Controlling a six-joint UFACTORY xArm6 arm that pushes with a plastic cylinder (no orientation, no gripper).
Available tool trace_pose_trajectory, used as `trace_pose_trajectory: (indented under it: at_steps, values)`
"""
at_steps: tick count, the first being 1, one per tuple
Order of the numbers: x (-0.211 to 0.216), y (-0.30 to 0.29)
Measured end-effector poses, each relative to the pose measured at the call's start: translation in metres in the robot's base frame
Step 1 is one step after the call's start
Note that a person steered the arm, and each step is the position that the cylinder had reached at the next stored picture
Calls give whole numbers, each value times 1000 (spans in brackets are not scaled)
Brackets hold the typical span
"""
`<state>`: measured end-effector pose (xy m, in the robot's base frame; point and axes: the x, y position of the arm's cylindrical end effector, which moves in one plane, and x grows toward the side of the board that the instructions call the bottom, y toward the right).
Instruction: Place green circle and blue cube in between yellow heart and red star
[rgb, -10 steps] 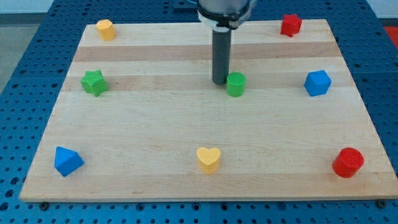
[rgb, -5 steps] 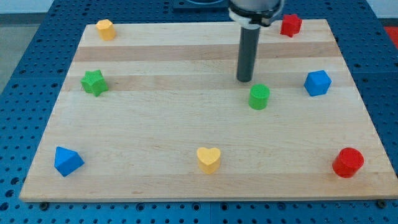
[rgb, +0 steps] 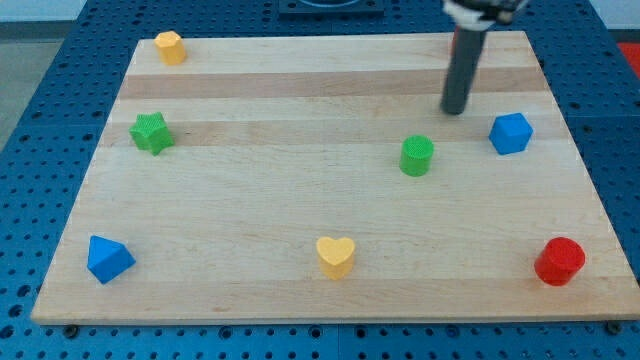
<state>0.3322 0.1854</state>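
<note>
1. Up near the view's top right, my tip (rgb: 455, 110) is hovering bare, touching nothing, just left of the blue cube (rgb: 510, 133)
2. Green circle (rgb: 417, 156) is sitting mid-board; guessing the cube's getting shoved next toward the yellow heart (rgb: 336, 256)

Rod tip between green circle and blue cube
The tip (rgb: 455, 111) rests on the bench (rgb: 300, 215), up-right of the green circle (rgb: 417, 156) and left of the blue cube (rgb: 510, 133), touching neither
</note>
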Motion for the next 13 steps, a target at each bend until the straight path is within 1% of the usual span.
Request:
trace_pose_trajectory:
  at_steps: [1, 2, 3, 4, 5, 6, 8, 13]
  values:
    - [-23, 89]
    - [6, 120]
    - [44, 121]
    - [74, 119]
    - [79, 99]
    - [77, 76]
    - [71, 65]
    - [57, -8]
